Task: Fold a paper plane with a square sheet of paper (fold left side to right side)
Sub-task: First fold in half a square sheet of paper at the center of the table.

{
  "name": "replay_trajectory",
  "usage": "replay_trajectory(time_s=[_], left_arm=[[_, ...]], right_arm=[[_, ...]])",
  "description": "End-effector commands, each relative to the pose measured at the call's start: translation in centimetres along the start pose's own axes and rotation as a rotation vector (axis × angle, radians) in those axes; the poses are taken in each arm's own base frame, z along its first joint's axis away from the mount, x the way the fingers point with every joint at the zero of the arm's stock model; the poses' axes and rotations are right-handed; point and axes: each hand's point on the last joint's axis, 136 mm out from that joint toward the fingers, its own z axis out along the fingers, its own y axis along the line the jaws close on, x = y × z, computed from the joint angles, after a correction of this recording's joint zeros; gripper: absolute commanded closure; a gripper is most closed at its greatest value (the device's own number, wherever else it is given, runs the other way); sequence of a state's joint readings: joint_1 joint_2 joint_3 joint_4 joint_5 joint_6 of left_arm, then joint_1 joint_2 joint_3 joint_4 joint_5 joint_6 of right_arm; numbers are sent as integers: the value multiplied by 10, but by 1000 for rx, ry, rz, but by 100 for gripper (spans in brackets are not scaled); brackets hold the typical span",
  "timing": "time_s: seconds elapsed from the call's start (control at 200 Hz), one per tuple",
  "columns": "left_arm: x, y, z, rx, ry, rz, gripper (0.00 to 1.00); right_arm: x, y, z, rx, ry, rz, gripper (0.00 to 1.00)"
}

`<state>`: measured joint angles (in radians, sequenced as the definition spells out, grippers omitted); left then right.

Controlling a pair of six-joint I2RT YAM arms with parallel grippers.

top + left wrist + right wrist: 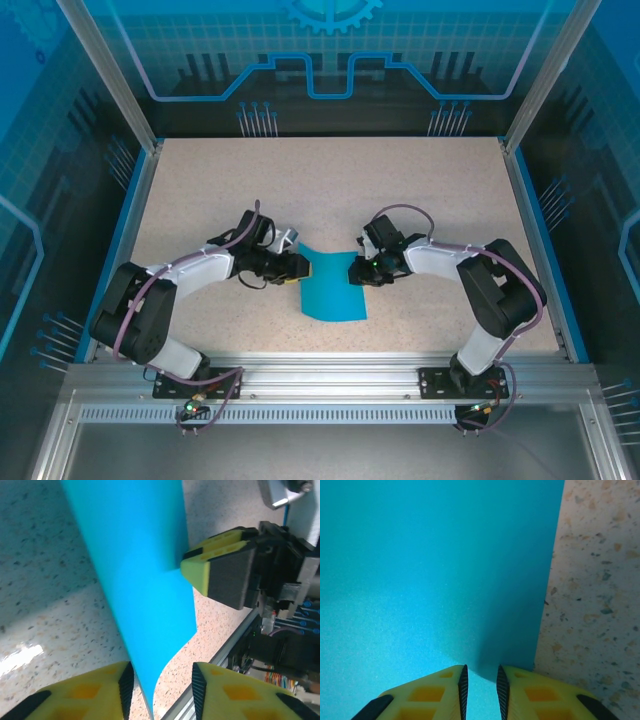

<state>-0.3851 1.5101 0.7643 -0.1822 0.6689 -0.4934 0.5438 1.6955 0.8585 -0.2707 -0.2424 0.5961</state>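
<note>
The square sheet of paper is bright cyan-blue and lies mid-table between my two grippers. My left gripper sits at its left edge. In the left wrist view the sheet rises as a slanted band and passes between the left gripper, whose jaws stand apart, close to the left pad. My right gripper is at the sheet's upper right corner. In the right wrist view its jaws keep a narrow gap, tips down on the sheet near its right edge. The left wrist view shows the right gripper meeting that edge.
The speckled beige table has room behind the sheet. An aluminium rail runs along the near edge, also seen as the rail low in the left wrist view. Blue side walls bound the table.
</note>
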Motion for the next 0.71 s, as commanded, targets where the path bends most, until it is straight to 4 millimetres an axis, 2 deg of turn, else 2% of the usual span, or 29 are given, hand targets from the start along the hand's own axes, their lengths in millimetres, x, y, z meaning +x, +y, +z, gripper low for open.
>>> replay_trajectory(time_s=[0.0,0.165,0.4,0.55,0.7], left_arm=[[-8,-33,0,105,-4,44,51],[-8,-46,16,130,24,57,40],[-11,-50,39,126,50,58,39],[-11,-45,49,99,62,56,50],[-11,-37,52,54,59,52,71]], right_arm=[[16,-11,8,49,50,18,74],[12,-3,4,12,16,2,74],[-2,10,-15,-61,-69,-21,72],[-13,16,-37,-101,-146,-24,68],[-19,29,-59,-182,-218,-27,58]])
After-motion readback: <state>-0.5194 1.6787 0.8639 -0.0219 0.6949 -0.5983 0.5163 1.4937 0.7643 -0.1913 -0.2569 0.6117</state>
